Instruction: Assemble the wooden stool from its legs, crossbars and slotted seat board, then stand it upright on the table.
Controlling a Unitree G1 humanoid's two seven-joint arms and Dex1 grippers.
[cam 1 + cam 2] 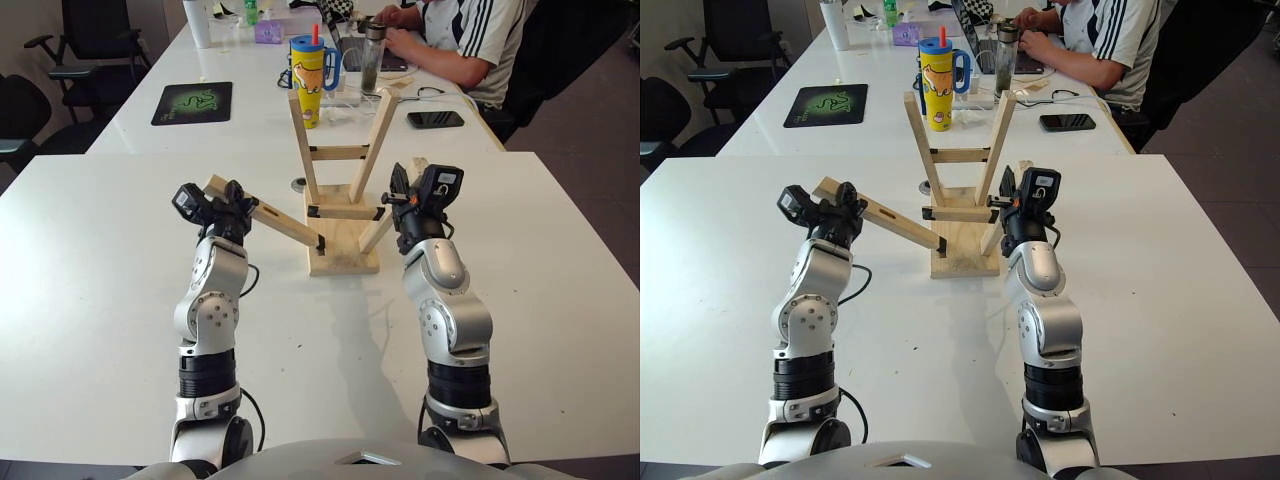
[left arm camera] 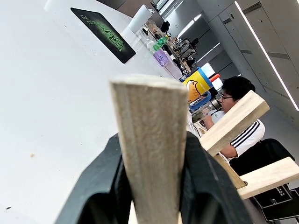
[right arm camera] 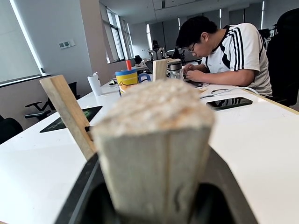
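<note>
Seat board: The seat board (image 1: 343,255) lies flat on the table (image 1: 100,300), about midway between the left and right edges and somewhat nearer the far edge than the near one.
Upright legs: Two upright legs (image 1: 303,145) rise from the board's far side and splay apart toward their tops.
Crossbars: An upper crossbar (image 1: 338,152) joins these two legs; a lower crossbar (image 1: 345,211) reaches from the right-hand leg, its left end free. The lower one carries dark fittings at its ends.
Left gripper: Your left gripper (image 1: 232,200) hangs above the table to the left of the board. Its fingers (image 2: 103,182) are clamped on the upper end of the left-hand leg (image 1: 285,225).
Left-hand leg: It slants down from the gripper to the board's near left corner. You cannot tell from these views whether its foot sits in a slot.
Right gripper: Your right gripper (image 1: 405,195) stands just beside the board's right edge. Its fingers (image 3: 88,196) are pressed against both sides of the right-hand leg (image 3: 154,140).
Right-hand leg: It leans down toward the board's right side, and the joint is partly hidden.
Done, by judgement: One pair of legs looks fitted and braced, so roughly half the frame is built.
Left to do, by judgement: Seat both held legs and add any crossbars they need. Then turn the stool over onto its feet on the table.
Risk, by judgement: Pressing either slanted leg home may slide the loose board or rack the fitted pair.
</note>
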